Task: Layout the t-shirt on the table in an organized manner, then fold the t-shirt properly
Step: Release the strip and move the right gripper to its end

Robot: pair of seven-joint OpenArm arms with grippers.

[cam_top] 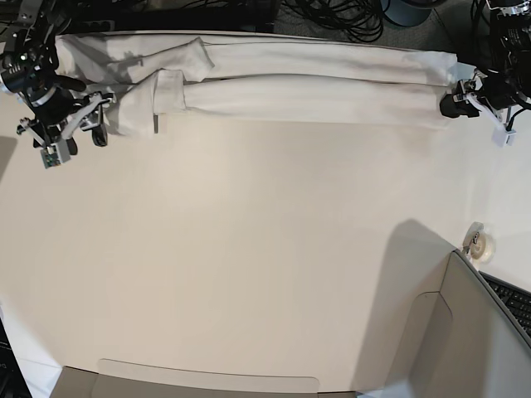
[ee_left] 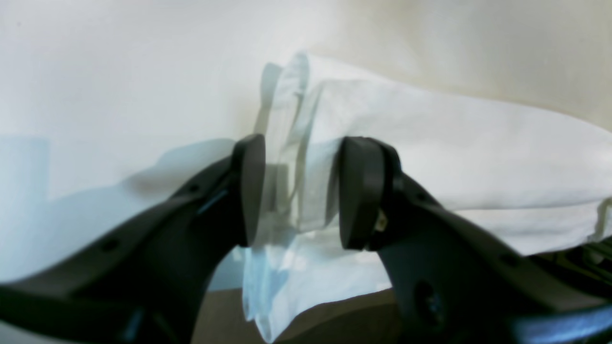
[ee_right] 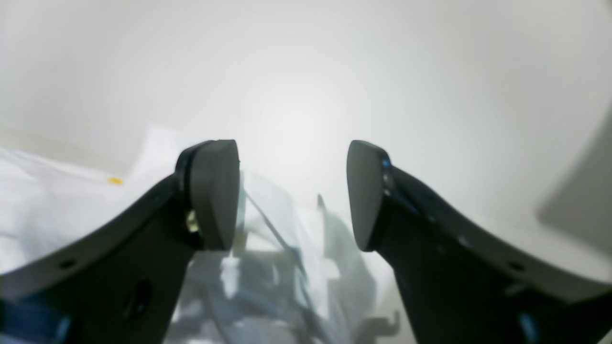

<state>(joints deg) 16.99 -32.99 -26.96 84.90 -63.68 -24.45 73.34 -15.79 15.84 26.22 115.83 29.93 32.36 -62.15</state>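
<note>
The t-shirt (cam_top: 315,83) lies white side up as a long, narrow folded band along the far edge of the table (cam_top: 249,249). In the base view my left gripper (cam_top: 456,95) is at the band's right end, and my right gripper (cam_top: 95,120) is at its left end by a folded-over sleeve. In the left wrist view my left gripper (ee_left: 301,191) is open, with a corner of the t-shirt (ee_left: 454,157) loose between the jaws. My right gripper (ee_right: 291,196) is open too, over rumpled t-shirt (ee_right: 48,215) cloth, and neither pad presses on the cloth.
Grey-beige panels run along the front edge (cam_top: 207,385) and the right corner (cam_top: 473,332). A small round white object (cam_top: 479,245) sits near the right edge, with a keyboard (cam_top: 514,303) beyond it. Black cables (cam_top: 348,16) lie behind the far edge.
</note>
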